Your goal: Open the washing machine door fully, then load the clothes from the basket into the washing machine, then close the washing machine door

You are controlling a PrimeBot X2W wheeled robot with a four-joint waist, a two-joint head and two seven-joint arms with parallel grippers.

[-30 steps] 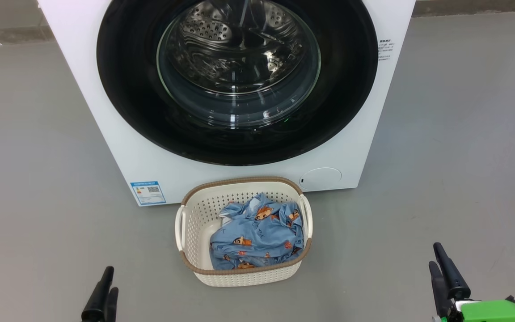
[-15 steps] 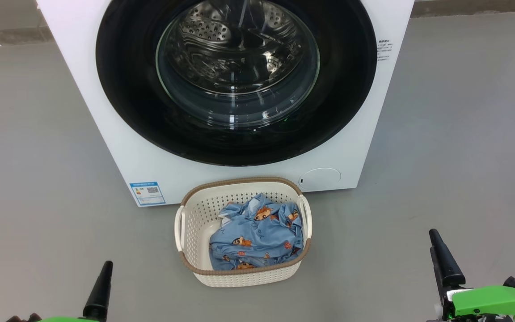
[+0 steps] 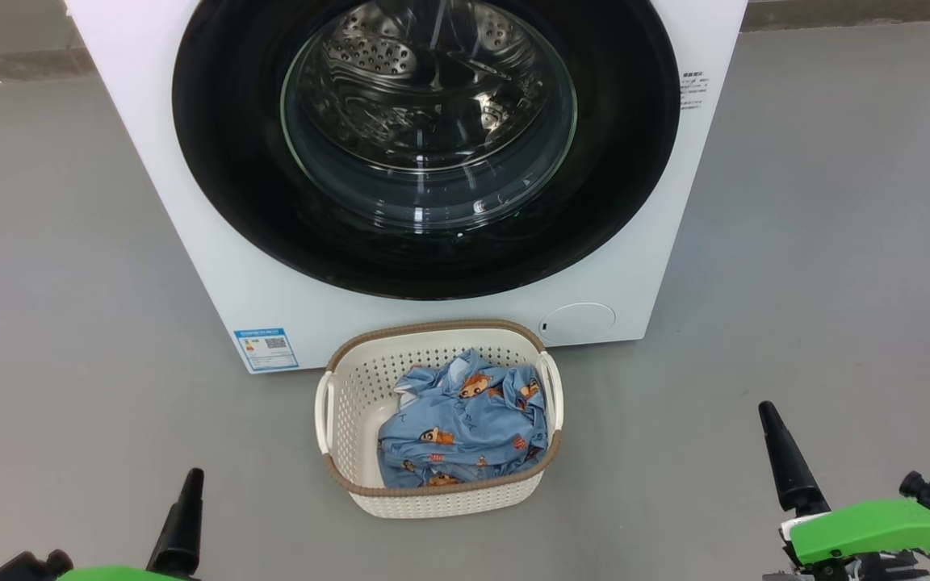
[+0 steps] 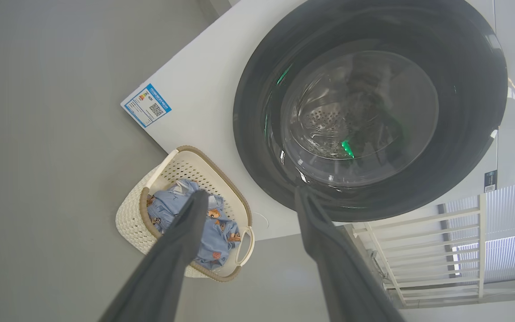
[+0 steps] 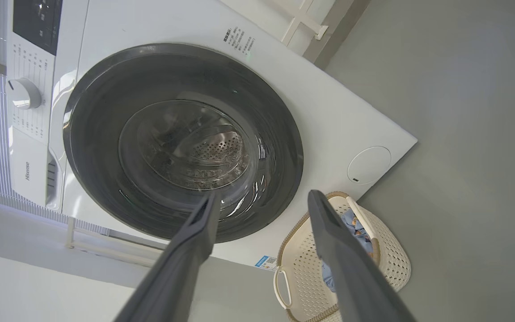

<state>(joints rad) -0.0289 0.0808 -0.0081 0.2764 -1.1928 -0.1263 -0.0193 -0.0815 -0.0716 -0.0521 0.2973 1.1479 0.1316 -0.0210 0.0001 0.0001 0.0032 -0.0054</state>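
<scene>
we look down on a smooth grey floor (image 3: 820, 242), evenly lit and faintly glossy. on it stands the white washing machine (image 3: 271, 308), its front facing us. the washing machine door (image 3: 223, 177) is shut flat against that front, and through its glass bowl we see the steel drum (image 3: 425, 89). a blue label sticker (image 3: 266, 349) sits at the machine's lower left corner and a round white flap (image 3: 578, 321) at its lower right. the cream basket (image 3: 352, 403) stands on the floor just before the machine, between sticker and flap, with the blue printed clothes (image 3: 465, 424) crumpled inside, heaped toward its right side. in the left wrist view a white railing (image 4: 418, 250) stands beside the machine; in the right wrist view a dial (image 5: 24, 93) shows on the control panel. our left tool (image 4: 251, 194) has its fingers spread wide with nothing between them, over the floor left of the basket and well apart from it. our right tool (image 5: 264, 196) is likewise spread wide and empty, off to the basket's right.
</scene>
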